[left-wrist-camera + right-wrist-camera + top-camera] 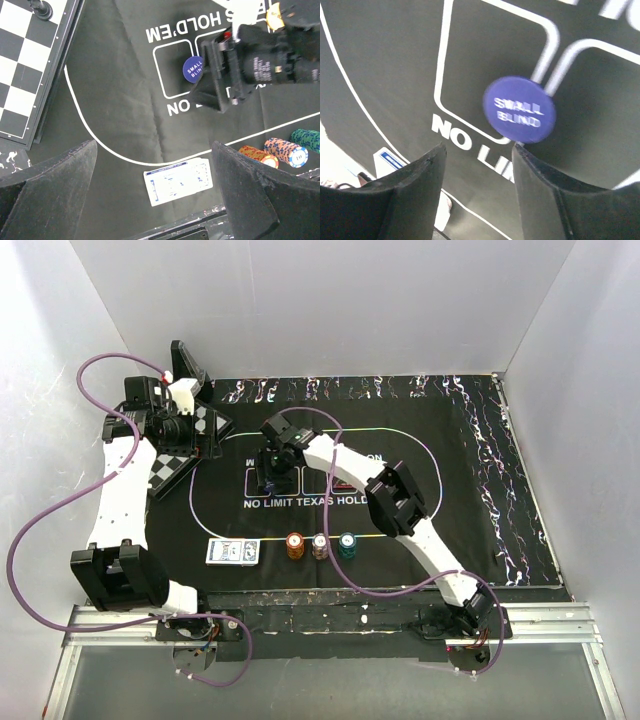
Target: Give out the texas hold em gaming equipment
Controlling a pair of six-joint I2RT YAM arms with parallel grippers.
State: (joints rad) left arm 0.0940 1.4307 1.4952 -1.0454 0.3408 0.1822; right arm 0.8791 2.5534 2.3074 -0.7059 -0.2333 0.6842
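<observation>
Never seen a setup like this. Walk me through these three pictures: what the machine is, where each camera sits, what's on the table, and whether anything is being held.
These are two white robot arms bolted at the near edge of a table. The overhead picture looks down from above and behind them; the other two come from small cameras on each wrist, with that arm's own dark fingers at the bottom.

A black poker mat covers the table, with a chessboard at its far left corner. Near the front lie a deck of playing cards and three stacks of chips.

The right end effector hovers over the mat's printed boxes, just above a blue "SMALL BLIND" disc. Its fingers are apart and the disc lies flat ahead of them, not gripped.

The left end effector is wide open and empty, tilted toward the cards from beside the chessboard.
</observation>
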